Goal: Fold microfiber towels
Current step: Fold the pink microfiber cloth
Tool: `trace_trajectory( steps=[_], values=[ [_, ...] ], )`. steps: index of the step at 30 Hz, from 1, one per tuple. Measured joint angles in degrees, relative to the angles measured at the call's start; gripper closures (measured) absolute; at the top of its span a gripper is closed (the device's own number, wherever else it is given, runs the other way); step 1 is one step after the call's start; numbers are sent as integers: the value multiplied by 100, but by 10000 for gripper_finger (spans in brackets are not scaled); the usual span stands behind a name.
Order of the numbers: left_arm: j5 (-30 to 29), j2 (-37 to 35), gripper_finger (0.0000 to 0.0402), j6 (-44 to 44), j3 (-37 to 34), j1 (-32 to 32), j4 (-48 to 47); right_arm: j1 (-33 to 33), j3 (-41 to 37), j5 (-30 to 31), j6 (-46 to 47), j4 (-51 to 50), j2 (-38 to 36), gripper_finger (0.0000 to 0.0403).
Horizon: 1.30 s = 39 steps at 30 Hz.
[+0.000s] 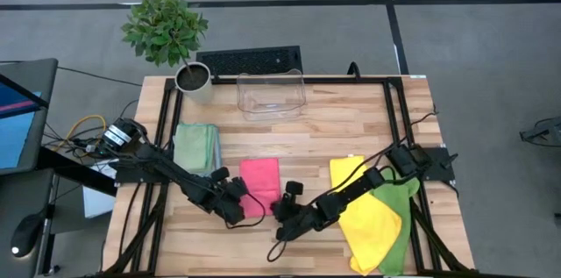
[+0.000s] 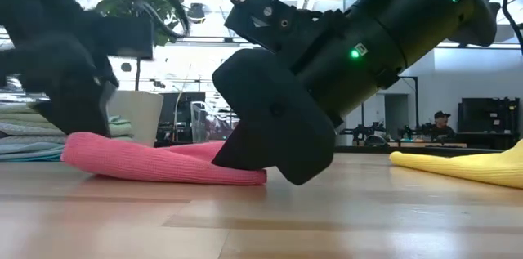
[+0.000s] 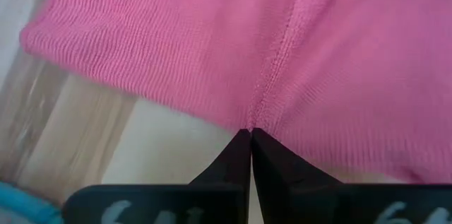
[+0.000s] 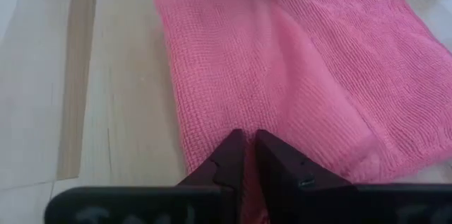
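While both arms are bent low over the near part of the wooden counter (image 1: 351, 138), the pink towel (image 1: 260, 183) is seen lying folded between them. The left end effector (image 3: 251, 133) is pressed fully together, its fingertips meeting over a raised crease at one edge of the pink towel, with no cloth caught between them. The right end effector (image 4: 246, 139) is set at the opposite side of the same towel with only a narrow slit left between its fingers; pink cloth is seen at and under the tips, but whether it is gripped cannot be told.

Just beyond the right arm, a yellow towel (image 1: 368, 212) is spread over a lime green towel (image 1: 405, 199) near the counter's right edge. On the left, past the left arm, a stack of folded pale green and teal towels (image 1: 196, 145) is laid. Farther back, a clear plastic bin (image 1: 272, 94) is placed at the middle of the far edge, and a potted plant (image 1: 166, 32) is stood at the far left corner.
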Motion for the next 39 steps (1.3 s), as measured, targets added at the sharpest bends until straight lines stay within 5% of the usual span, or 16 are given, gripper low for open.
trace_trajectory(
  steps=[5, 14, 23, 29, 39],
  values=[
    [-248, -762, 401, -64, 12, -17, -515, -12, -7, -47, 2, -6, -17, 337],
    [-1733, -1268, 401, 256, -39, -541, -23, -12, -14, -60, 2, 76, 0, 337],
    [-1321, -419, 393, 141, -513, -424, 779, -11, -20, -66, 3, 103, 4, 337],
    [-1064, -326, 316, 306, -504, -192, 836, -10, -22, -76, 4, 120, 4, 337],
    [-1063, -1687, 171, 50, -502, -118, 151, -9, -22, -115, 4, 172, 13, 337]
  ],
)
